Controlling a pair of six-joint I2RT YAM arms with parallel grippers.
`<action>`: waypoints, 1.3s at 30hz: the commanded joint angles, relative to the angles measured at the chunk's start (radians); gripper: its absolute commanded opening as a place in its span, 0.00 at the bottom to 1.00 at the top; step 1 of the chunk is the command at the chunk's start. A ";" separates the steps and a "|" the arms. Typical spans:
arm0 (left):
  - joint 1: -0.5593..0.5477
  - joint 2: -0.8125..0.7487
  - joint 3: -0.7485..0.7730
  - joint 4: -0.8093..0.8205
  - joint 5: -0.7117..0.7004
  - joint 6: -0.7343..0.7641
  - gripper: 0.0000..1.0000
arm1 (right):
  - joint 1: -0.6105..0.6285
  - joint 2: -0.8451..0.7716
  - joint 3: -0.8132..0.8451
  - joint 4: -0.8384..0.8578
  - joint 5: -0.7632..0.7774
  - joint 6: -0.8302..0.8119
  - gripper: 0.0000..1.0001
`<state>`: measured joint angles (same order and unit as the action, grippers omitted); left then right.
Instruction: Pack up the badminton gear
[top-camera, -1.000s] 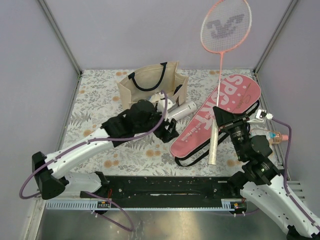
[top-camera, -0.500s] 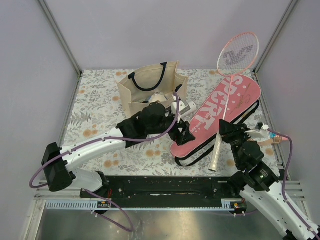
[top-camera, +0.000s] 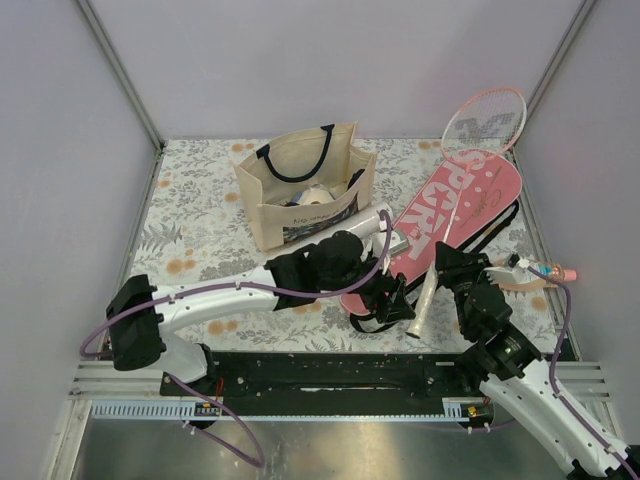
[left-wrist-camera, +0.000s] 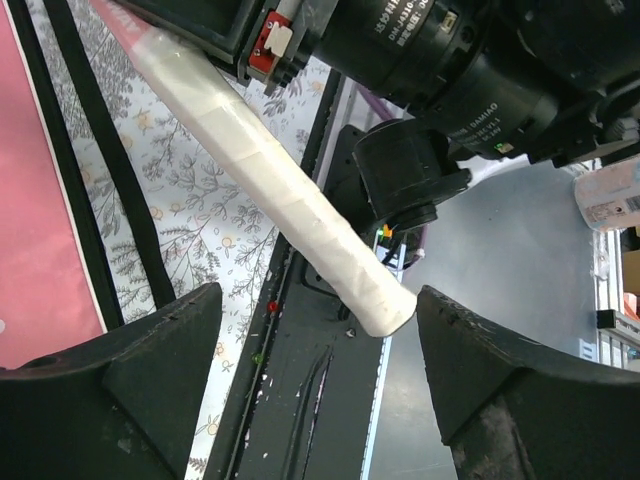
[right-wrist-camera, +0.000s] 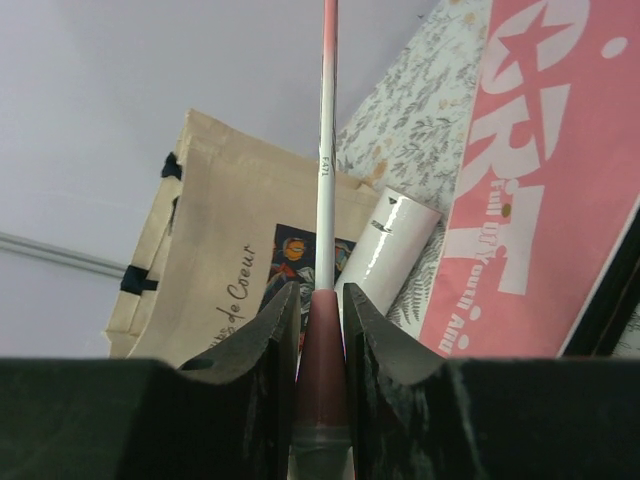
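My right gripper (top-camera: 441, 268) is shut on a pink-framed racket at the cone where shaft meets handle (right-wrist-camera: 322, 370). The racket head (top-camera: 485, 115) reaches over the far end of the pink "SPORT" cover (top-camera: 450, 210). Its white handle (top-camera: 421, 303) points toward the near edge. My left gripper (top-camera: 397, 300) is open beside the handle's end. In the left wrist view the handle (left-wrist-camera: 290, 190) ends between my spread fingers (left-wrist-camera: 150, 370) without touching them. The white tube (top-camera: 372, 222) lies between the bag and the cover. No second racket is in view.
The beige tote bag (top-camera: 305, 180) stands at the back centre with something white inside. A small bottle with a pink cap (top-camera: 556, 271) lies at the right edge. The cover's black strap (left-wrist-camera: 110, 170) loops on the floral cloth. The black base rail (top-camera: 330, 372) runs along the near edge.
The right gripper has lowered the racket from nearly upright down toward the cover. The left arm has swung right and nearer, from the tube to the handle's end.
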<state>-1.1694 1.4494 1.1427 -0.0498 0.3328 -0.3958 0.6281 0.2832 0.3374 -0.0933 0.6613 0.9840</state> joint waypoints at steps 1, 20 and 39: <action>-0.010 0.064 0.014 0.071 -0.002 -0.044 0.81 | -0.005 -0.012 -0.040 0.083 0.075 0.079 0.00; -0.030 0.246 -0.023 0.126 -0.032 -0.034 0.72 | -0.005 0.048 -0.187 0.145 0.112 0.236 0.00; -0.030 0.302 -0.074 0.154 -0.052 -0.046 0.18 | -0.013 0.197 -0.212 0.187 0.035 0.213 0.25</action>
<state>-1.1889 1.7515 1.0691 0.0669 0.2989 -0.4656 0.6270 0.4534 0.1120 -0.0010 0.6971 1.2129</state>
